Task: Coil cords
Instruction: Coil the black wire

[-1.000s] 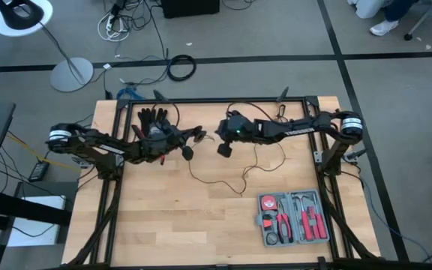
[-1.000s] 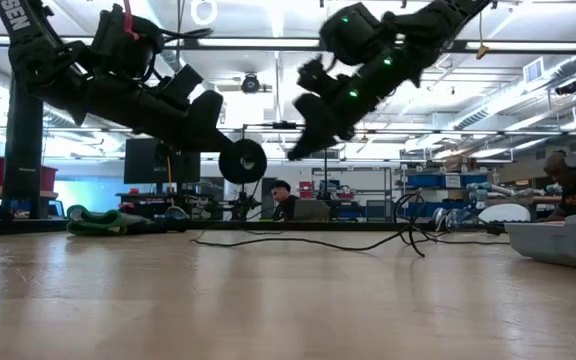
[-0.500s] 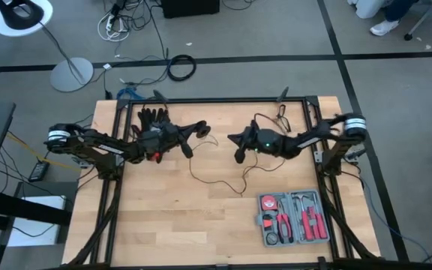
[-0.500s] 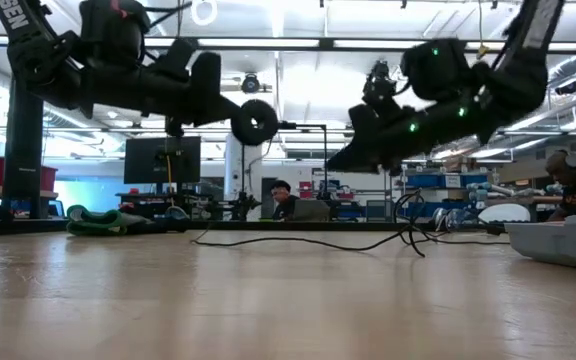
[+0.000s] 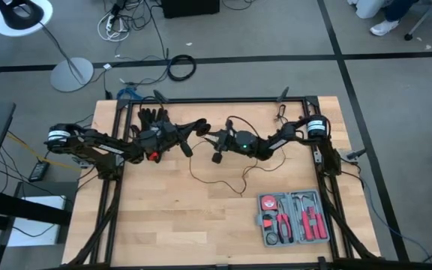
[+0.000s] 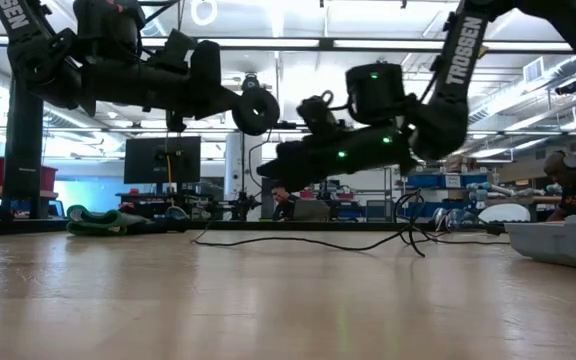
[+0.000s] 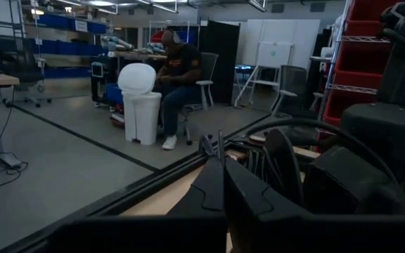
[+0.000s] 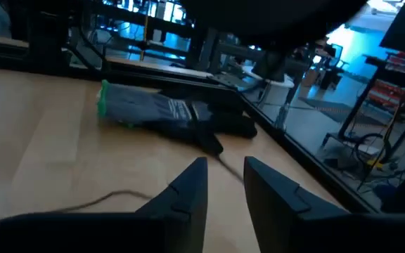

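Disc (image 5: 205, 128) of the cord is being carried clamped in the left gripper (image 5: 199, 129), raised near the tabletop's far edge; wire (image 5: 223, 182) is being trailed toward centre. Right gripper (image 5: 217, 156) is being held just beside the disc, nearer the slack.

Low view: wire (image 6: 298, 241) is lying loose on the tabletop (image 6: 268, 300).

Right wrist view: fingers (image 8: 188, 188) are being held apart, empty, facing a glove (image 8: 162, 114).

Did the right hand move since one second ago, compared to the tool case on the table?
Yes. In the high view the right hand has swung out to the right, a little closer to the tool case, then returned toward the left hand.
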